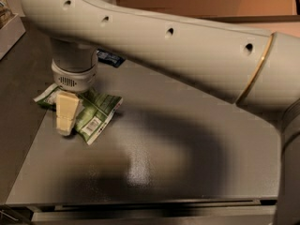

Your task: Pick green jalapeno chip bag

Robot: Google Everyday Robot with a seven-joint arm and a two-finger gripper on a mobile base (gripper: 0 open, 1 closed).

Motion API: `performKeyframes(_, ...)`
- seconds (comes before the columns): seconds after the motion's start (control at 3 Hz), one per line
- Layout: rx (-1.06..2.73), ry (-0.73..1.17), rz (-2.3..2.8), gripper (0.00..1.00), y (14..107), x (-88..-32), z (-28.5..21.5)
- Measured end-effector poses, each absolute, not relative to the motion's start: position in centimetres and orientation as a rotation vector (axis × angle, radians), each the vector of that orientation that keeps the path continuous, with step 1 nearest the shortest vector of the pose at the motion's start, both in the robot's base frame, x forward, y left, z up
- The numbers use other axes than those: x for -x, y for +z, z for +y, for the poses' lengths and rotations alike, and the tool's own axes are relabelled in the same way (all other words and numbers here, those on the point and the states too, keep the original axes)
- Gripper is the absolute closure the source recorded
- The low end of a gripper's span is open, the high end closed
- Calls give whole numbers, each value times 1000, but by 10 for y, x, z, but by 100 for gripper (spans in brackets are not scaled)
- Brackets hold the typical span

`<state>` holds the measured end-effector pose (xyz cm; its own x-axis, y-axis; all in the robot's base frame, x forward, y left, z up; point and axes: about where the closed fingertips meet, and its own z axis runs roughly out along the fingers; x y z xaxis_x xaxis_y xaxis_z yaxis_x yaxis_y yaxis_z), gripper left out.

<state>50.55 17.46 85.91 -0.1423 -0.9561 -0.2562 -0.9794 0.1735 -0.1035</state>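
The green jalapeno chip bag (97,114), crinkled green foil with white panels and a barcode, lies flat on the grey table (187,163) at the left. My gripper (65,122) hangs from the big white arm straight over the bag's left half, down at the bag's level. It covers the middle of the bag, so only the bag's left tip and right half show.
A small dark blue packet (110,58) lies behind the wrist, partly hidden. A box (10,23) stands at the far left edge. The white arm (187,55) spans the upper view and casts a wide shadow on the table. The table's front edge is near the bottom.
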Motion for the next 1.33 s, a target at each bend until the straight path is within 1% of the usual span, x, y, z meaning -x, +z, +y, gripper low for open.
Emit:
performKeyframes(0.33, 1847, 99, 2203, 0, 851, -512, 174)
performKeyframes(0.67, 1840, 83, 2212, 14, 847, -515, 174)
performKeyframes(1.0, 1835, 68, 2217, 33, 847, -518, 173)
performKeyframes(1.33, 1822, 69, 2216, 56, 853, -522, 170)
